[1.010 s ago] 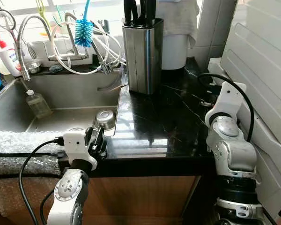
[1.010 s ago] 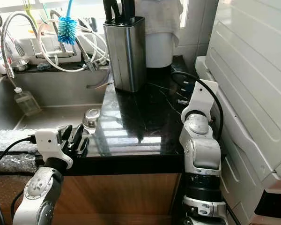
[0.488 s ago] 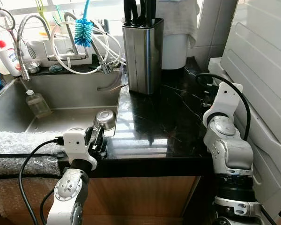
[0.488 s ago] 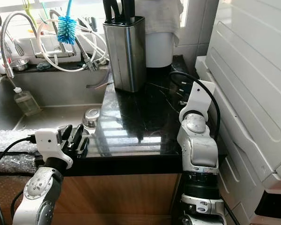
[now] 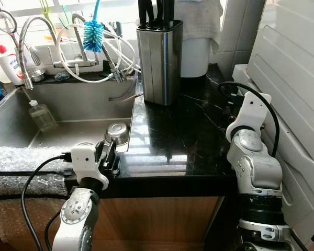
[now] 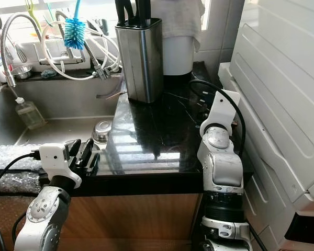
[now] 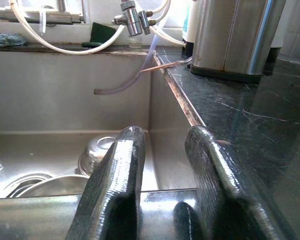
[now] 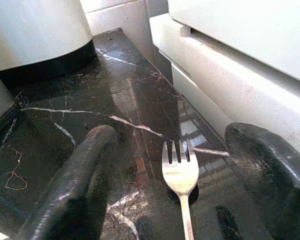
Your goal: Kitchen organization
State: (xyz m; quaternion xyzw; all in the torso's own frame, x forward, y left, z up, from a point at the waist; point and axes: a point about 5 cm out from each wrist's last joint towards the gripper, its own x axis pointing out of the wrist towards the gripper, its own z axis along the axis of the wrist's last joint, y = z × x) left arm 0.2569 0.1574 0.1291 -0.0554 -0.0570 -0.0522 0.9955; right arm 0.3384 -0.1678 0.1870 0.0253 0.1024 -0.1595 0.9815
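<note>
A fork (image 8: 181, 175) lies flat on the black marble counter (image 5: 183, 136), near its right edge beside the white appliance (image 5: 293, 78), tines pointing toward the back wall. Our right gripper (image 8: 175, 180) straddles it with the fingers (image 8: 75, 185) spread wide, one on each side, holding nothing yet. Over the last second our right arm (image 5: 251, 151) has crept a little forward and leftward along that right edge — a small adjustment that, we judge, lines the open jaws up over the fork for a pick. What remains is to lower and close on it. Further out, the steel knife block (image 5: 159, 60) stands at the counter's back left corner, next to the sink (image 5: 68, 104). Our left gripper (image 7: 162, 165) has stayed put at the front edge where counter meets sink, fingers slightly parted and empty.
</note>
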